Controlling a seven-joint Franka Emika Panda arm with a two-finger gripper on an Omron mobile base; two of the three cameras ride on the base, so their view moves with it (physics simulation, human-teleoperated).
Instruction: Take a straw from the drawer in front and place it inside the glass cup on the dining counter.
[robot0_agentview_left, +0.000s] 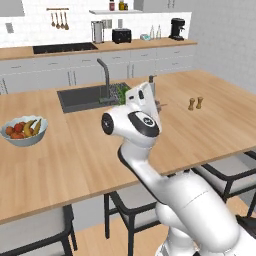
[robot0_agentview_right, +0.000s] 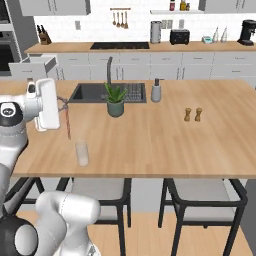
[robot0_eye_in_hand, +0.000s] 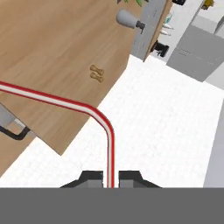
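Observation:
My gripper (robot0_agentview_right: 63, 103) is shut on the red straw (robot0_agentview_right: 68, 122), which hangs down from it over the left part of the dining counter (robot0_agentview_right: 175, 140). In the hand view the straw (robot0_eye_in_hand: 108, 144) rises from between the fingertips (robot0_eye_in_hand: 92, 178), bends and runs off to the left. The glass cup (robot0_agentview_right: 81, 153) stands upright near the counter's front edge, just below and slightly right of the straw's lower end, apart from it. The drawer (robot0_agentview_right: 31, 70) stands pulled open in the back cabinets at far left. In the left base view my hand (robot0_agentview_left: 142, 100) hovers over the counter (robot0_agentview_left: 75, 150).
A potted plant (robot0_agentview_right: 115, 100) and a soap dispenser (robot0_agentview_right: 156, 91) stand by the dark sink (robot0_agentview_right: 95, 93). Two small wooden shakers (robot0_agentview_right: 193, 114) sit to the right. A fruit bowl (robot0_agentview_left: 24, 130) rests at the counter's left. Stools (robot0_agentview_right: 200, 192) are tucked under the front edge.

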